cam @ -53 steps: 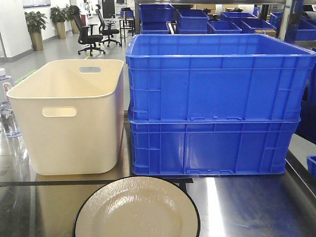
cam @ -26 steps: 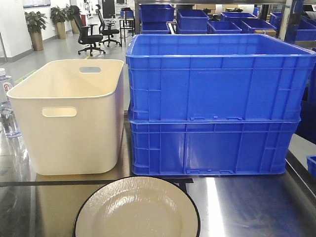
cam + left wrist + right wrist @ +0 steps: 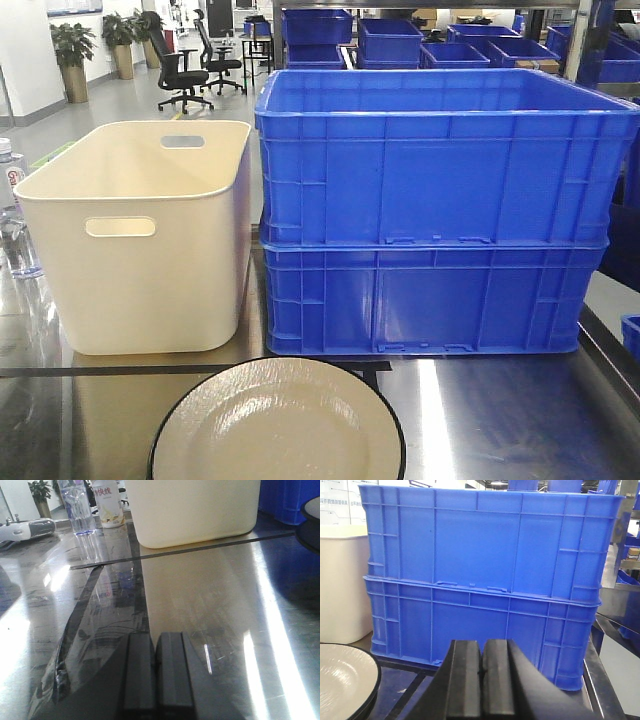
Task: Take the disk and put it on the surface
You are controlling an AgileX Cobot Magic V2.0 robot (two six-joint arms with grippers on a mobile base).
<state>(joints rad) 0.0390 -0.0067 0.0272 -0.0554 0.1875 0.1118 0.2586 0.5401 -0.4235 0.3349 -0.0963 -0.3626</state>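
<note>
Disk [image 3: 278, 422] rests flat on the surface [image 3: 500, 410], before the blue crates [image 3: 430, 210]; left gripper [image 3: 156, 672] and right gripper [image 3: 481, 680] both clenched, empty; grasp not begun; you must open one and approach the rim.

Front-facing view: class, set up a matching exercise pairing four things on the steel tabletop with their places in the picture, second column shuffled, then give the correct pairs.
Things:
1. cream tub
2. stacked blue crates
3. black-rimmed plate
4. clear bottle

Places:
A. bottom centre, nearest the camera
B. far left edge, beside the tub
C. right half, behind the plate
D. left of the crates, handle slot facing the camera

Pairs: 1-D, 2-C, 3-A, 4-B
</note>
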